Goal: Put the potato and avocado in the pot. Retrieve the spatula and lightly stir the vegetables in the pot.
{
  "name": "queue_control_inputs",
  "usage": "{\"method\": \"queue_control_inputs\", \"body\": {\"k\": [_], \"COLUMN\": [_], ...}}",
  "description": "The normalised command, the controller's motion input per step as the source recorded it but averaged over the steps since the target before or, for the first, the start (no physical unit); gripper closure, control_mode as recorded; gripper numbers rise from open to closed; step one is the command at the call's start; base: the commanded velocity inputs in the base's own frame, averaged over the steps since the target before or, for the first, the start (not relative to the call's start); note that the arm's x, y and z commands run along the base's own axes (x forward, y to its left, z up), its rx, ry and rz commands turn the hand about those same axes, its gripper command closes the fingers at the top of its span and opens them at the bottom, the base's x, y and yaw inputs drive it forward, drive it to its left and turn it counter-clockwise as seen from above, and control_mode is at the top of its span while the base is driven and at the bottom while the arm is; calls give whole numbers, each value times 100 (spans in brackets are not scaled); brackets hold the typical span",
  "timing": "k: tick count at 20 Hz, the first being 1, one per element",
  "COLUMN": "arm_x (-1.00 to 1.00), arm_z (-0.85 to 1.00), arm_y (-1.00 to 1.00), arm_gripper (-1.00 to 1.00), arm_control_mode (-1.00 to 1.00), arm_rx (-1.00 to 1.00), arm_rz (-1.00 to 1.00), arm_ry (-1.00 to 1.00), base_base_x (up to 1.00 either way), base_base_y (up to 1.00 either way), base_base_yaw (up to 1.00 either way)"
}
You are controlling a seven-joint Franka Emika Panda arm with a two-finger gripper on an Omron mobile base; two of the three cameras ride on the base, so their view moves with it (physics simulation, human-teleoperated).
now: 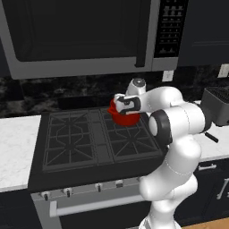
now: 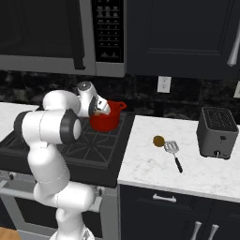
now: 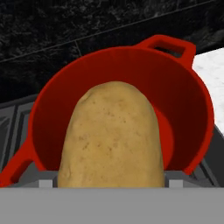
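The jaws pinch the potato [image 3: 113,135] directly above the open mouth of the red pot [image 3: 183,100] on the stove, so a release should drop it inside; the spatula [image 2: 173,152] lies on the bench, well right of the pot

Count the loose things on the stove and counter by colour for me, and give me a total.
Red: 1, the pot on the stove.
Tan: 1, the potato, between the gripper's fingers over the pot.
Brown-green: 1, the small round vegetable on the counter.
Black and silver: 1, the spatula beside it.
Grey: 1, the toaster.
Total: 5
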Motion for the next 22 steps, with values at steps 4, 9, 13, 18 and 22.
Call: {"method": "queue_control_inputs", "body": {"k": [4, 9, 13, 18, 22], "arm_x": [32, 31, 22, 21, 17], "arm_z": [-6, -17, -24, -20, -16], "arm_y": [0, 0, 0, 0, 0], "arm_gripper": [100, 100, 100, 100, 100], "arm_control_mode": [-100, -100, -100, -100, -100], "arm_rx": [0, 0, 0, 0, 0], "arm_rz": [-5, -4, -2, -1, -1], "arm_ry": [1, 3, 3, 2, 1], "base_base_x": [0, 0, 0, 0, 0], "base_base_y": [0, 0, 0, 0, 0], "base_base_yaw": [0, 0, 0, 0, 0]}}
